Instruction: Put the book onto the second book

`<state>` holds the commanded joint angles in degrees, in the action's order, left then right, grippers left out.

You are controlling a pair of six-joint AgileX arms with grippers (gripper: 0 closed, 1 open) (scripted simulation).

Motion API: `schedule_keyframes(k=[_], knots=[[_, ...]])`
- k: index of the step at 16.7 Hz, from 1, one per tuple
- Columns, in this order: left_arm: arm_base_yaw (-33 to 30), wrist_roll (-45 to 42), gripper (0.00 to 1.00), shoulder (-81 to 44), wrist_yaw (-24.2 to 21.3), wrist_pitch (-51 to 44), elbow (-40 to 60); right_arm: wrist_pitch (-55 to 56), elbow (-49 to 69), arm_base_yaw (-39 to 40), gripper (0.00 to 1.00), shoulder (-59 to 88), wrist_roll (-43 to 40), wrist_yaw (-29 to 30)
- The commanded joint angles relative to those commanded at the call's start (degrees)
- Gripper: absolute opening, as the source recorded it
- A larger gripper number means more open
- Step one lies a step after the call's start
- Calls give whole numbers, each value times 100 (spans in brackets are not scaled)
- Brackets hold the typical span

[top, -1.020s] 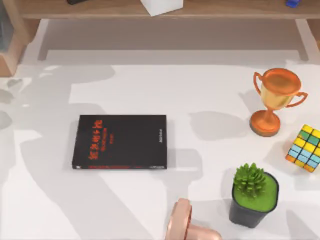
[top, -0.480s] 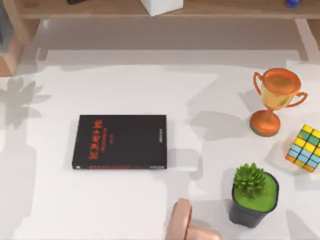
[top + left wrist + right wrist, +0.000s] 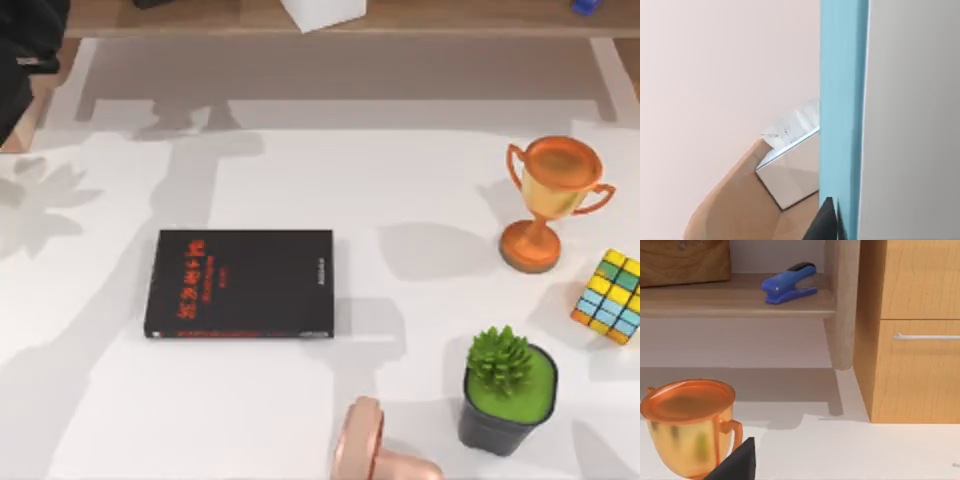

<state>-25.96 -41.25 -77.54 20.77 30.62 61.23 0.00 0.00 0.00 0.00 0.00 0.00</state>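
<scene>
The second book [image 3: 240, 283] lay left of centre on the tabletop [image 3: 420, 330]; the book [image 3: 842, 115] filled much of the left wrist view, gripper states impossible to tell.

The second book [image 3: 240, 283] carries red lettering and a small pale mark, neither clear enough to read.

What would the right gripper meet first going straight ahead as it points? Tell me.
Probably the trophy, right ahead of the right gripper's dark fingertip; beyond it stands the shelf with a blue stapler. Depth is unclear.
</scene>
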Motion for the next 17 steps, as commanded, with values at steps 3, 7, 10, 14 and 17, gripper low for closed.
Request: schedule_keyframes(k=[3, 7, 10, 14, 17], knots=[[-1068, -872, 0, -264, 747, -233, -1051, 0, 0, 0, 100, 0, 0, 0], [-1937, -1761, 0, -893, 1440, -595, -2356, 0, 0, 0, 100, 0, 0, 0], [-2202, -2130, 0, -1287, 1704, -785, -2988, 0, 0, 0, 100, 0, 0, 0], [-2252, -2211, 0, -1396, 1757, -830, -3135, 0, 0, 0, 100, 0, 0, 0], [-2219, -2220, 0, -1392, 1749, -802, -3125, 0, 0, 0, 100, 0, 0, 0]])
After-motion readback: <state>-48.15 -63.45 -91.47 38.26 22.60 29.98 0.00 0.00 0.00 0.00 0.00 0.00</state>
